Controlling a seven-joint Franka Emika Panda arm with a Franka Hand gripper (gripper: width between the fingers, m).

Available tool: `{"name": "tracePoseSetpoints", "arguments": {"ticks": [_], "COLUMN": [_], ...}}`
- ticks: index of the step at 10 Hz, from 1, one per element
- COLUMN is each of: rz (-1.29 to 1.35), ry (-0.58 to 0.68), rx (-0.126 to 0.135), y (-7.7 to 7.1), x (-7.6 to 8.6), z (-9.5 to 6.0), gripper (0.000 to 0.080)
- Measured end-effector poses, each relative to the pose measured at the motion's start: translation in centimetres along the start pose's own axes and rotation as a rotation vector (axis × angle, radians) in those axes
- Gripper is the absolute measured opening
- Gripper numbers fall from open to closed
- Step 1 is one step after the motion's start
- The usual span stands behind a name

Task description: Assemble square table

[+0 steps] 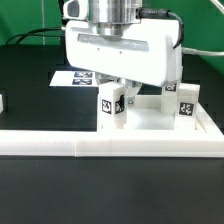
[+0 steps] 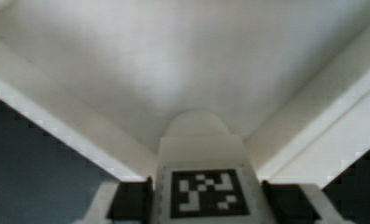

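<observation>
The square table slab [image 1: 150, 125] lies flat behind the low wall. My gripper [image 1: 117, 90] is shut on a short white tagged leg [image 1: 111, 106] and holds it upright at the slab's front corner on the exterior view's left. Whether the leg's foot touches the slab I cannot tell. A second tagged leg [image 1: 185, 103] stands on the slab at the exterior view's right. In the wrist view the held leg [image 2: 203, 165] sits between the dark fingers [image 2: 136, 202] of my gripper [image 2: 207, 202], with the slab's white surface [image 2: 182, 70] beyond it.
A long low white wall [image 1: 110, 148] runs along the front of the slab. The marker board [image 1: 72, 78] lies on the black table behind, at the exterior view's left. A small white piece [image 1: 2, 101] shows at the left edge.
</observation>
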State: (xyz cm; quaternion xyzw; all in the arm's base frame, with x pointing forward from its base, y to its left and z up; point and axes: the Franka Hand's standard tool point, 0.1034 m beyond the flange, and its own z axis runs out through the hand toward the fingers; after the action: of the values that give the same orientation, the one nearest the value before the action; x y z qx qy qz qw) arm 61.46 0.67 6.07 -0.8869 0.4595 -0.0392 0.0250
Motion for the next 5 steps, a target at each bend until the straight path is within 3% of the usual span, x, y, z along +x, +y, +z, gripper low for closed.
{"name": "tracePoseSetpoints", "arguments": {"ticks": [1,3,5], "rz": [0.092,0.354,0.568], "ry": [-0.002,-0.054,-0.07], "rx": [-0.003,-0.055,-0.077], "y": [-0.08,-0.63,-0.89], "x": [0.11,0.43,0.55], "z": [0.05,0.09,0.14], "gripper": [0.0287,0.0288,0.0288]}}
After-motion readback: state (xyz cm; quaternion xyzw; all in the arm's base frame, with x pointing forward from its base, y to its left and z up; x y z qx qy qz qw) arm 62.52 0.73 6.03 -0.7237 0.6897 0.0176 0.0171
